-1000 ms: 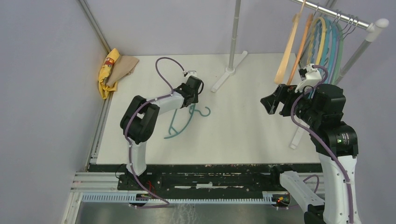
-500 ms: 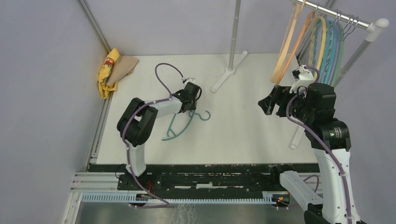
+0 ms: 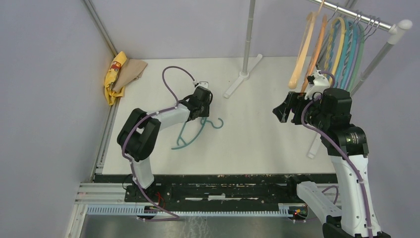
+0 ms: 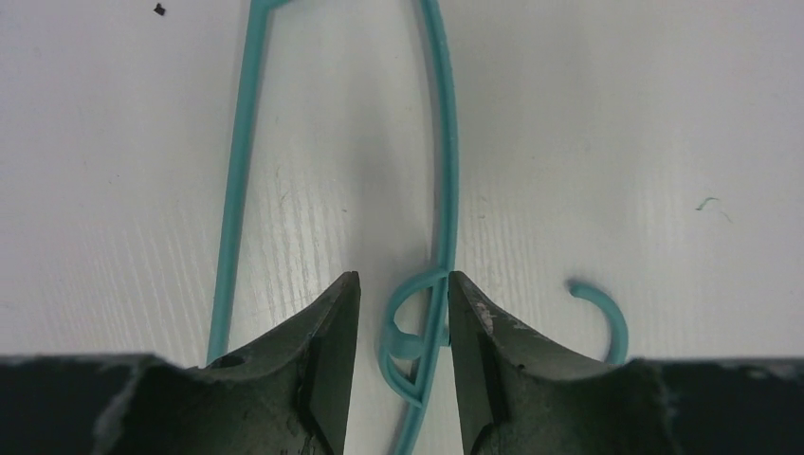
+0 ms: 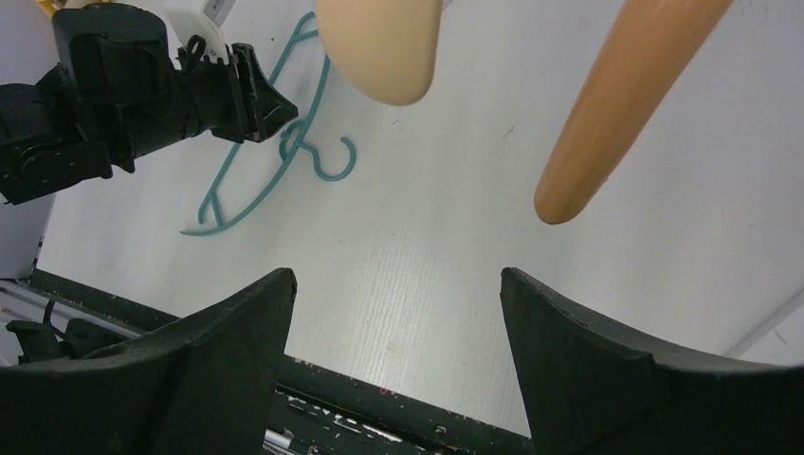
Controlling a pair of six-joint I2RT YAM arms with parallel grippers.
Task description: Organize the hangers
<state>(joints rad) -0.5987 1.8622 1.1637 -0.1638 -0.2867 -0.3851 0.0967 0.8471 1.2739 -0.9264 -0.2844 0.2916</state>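
Note:
One teal hanger (image 3: 190, 134) lies flat on the white table (image 3: 257, 139), its hook (image 3: 217, 122) pointing right. My left gripper (image 3: 202, 115) is down over its neck. In the left wrist view the neck loop (image 4: 417, 327) sits between the parted jaws of the left gripper (image 4: 403, 284). The right fingertip (image 4: 465, 303) touches the neck and the left one stands apart, so the gripper is open. Several hangers (image 3: 341, 44) in cream, orange, yellow, teal, lilac and green hang on the rail (image 3: 369, 20). My right gripper (image 3: 282, 110) is wide open and empty in the air beside them.
A yellow-and-tan cloth (image 3: 121, 72) is bunched at the table's far left corner. The rack's upright pole (image 3: 247, 39) and its foot (image 3: 241, 77) stand at the back centre. In the right wrist view a cream hanger end (image 5: 379, 47) and an orange one (image 5: 616, 104) hang close ahead.
My left gripper moved a little toward the front over the teal hanger's neck, its jaws narrowing then easing. The right arm drifted slightly down. The cream and orange hangers swung on the rail.

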